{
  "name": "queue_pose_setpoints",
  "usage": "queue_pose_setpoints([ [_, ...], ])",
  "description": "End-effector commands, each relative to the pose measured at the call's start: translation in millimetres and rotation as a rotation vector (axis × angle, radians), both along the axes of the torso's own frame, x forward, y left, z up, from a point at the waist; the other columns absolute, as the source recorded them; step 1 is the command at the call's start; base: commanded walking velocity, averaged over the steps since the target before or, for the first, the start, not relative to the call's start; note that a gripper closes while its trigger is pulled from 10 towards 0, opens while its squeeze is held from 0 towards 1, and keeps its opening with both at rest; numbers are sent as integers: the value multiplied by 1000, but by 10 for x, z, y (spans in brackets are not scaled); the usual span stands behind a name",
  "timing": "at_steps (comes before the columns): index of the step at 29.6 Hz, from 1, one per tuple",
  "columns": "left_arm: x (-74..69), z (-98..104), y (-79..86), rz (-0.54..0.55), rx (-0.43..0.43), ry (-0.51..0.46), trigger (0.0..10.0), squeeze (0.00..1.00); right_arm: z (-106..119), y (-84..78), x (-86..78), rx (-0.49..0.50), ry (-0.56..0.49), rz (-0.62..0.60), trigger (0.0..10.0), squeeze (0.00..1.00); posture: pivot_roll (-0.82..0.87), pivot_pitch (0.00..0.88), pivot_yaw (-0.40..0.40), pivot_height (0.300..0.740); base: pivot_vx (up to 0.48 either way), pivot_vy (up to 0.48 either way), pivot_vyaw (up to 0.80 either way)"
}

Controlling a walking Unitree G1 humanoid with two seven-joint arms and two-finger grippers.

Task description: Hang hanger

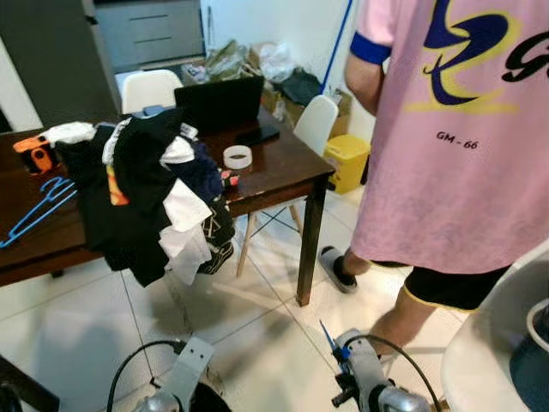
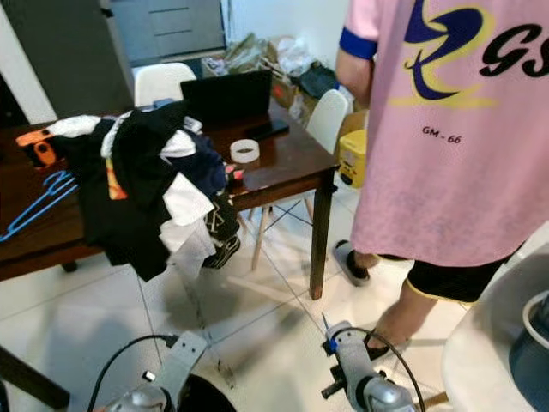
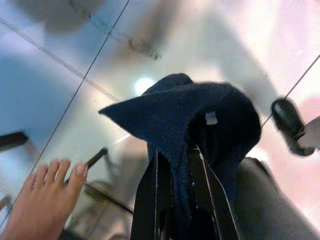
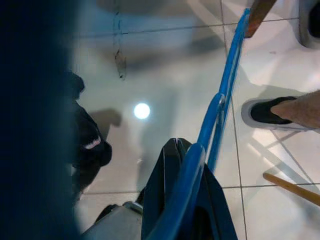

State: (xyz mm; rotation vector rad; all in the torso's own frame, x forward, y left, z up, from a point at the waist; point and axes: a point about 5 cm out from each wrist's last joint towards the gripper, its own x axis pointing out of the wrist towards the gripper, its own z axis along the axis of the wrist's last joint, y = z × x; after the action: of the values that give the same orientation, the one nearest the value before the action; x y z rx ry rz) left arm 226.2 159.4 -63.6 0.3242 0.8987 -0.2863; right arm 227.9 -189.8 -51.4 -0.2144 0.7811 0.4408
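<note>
Right gripper (image 4: 187, 200): low at the near right of the scene, fingers clamped together on a blue hanger (image 4: 220, 107) whose wire runs out ahead over the tiled floor (image 1: 257, 300)
Left gripper (image 3: 175, 195): low at the near left, fingers pinched on a dark blue garment (image 3: 200, 125) that drapes over and past the tips
Other hangers: a light blue hanger (image 1: 39, 206) lies on the wooden table (image 1: 283, 167) at the far left, beside a pile of clothes (image 1: 154, 189) spilling over the near edge
Person: someone in a pink shirt (image 1: 455, 129) stands close on the right, one sandalled foot (image 4: 272, 112) just beside the held hanger; a bare foot (image 3: 42, 197) is near the left gripper
Step in hand: carrying hanger and garment together, judged to be early, since no rail is in sight
Doing it well: keep both grips firm, lift the hanger clear of the floor and the person's legs, and turn slowly so the wire does not snag the table leg (image 1: 307, 245)
</note>
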Motion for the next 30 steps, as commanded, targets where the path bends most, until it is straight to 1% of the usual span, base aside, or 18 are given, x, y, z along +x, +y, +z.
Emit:
queue_pose_setpoints([
  [1,-14,-5,57,3,14,3,10000,0,304,-134,340,91,-113,-31,10000,0,2,0,19,740,0,0,0],
  [2,-14,-5,57,3,14,3,10000,0,304,-134,340,91,-113,-31,10000,0,2,0,19,740,0,0,0],
  [3,-16,-6,56,1,15,4,10000,0,564,-288,561,131,-184,-31,10000,0,0,0,21,740,322,0,0],
  [4,-17,-7,56,1,15,5,10000,0,755,-388,696,154,-232,-21,10000,0,0,0,21,740,322,0,0],
  [5,-17,-7,56,0,15,5,10000,0,827,-445,740,139,-244,-15,10000,0,-1,0,20,740,319,0,0],
  [8,-18,-8,56,-1,16,6,10000,0,811,-458,729,118,-235,-17,10000,0,-1,0,20,740,320,0,0],
  [9,-18,-8,55,-1,15,6,10000,0,724,-461,672,94,-200,-44,10000,0,2,0,20,740,322,0,0],
  [11,-18,-8,55,-1,15,6,10000,0,724,-461,672,94,-200,-44,10000,0,2,0,20,740,322,0,0],
  [13,-18,-8,54,0,15,6,10000,0,624,-448,598,64,-159,-50,10000,0,6,0,19,740,322,0,0],
  [15,-19,-9,55,6,15,5,10000,0,531,-376,517,121,-125,-49,10000,0,19,0,18,740,294,0,675],
  [19,-20,-9,55,8,14,5,10000,0,530,-346,512,152,-126,-33,10000,0,19,0,18,740,274,0,800],
  [20,-23,-12,62,16,18,6,10000,0,579,-313,534,220,-129,13,10000,0,14,0,24,740,0,0,800],
  [22,-23,-12,62,16,18,6,10000,0,579,-313,534,220,-129,13,10000,0,14,0,24,740,0,0,800],
  [23,-23,-12,65,14,19,8,10000,0,658,-316,559,285,-126,85,10000,0,12,0,24,740,0,0,800],
  [24,-23,-12,65,14,19,8,10000,0,658,-316,559,285,-126,85,10000,0,12,0,24,740,0,0,800],
  [25,-25,-13,66,10,20,10,10000,0,770,-380,588,335,-123,149,10000,0,6,0,24,740,0,0,800],
  [28,-25,-13,67,6,21,12,10000,0,881,-461,606,367,-119,207,10000,0,7,0,23,740,0,0,600],
  [30,-28,-14,70,-2,22,14,10000,0,1111,-588,657,422,-152,264,10000,0,3,0,27,740,0,0,0],
])
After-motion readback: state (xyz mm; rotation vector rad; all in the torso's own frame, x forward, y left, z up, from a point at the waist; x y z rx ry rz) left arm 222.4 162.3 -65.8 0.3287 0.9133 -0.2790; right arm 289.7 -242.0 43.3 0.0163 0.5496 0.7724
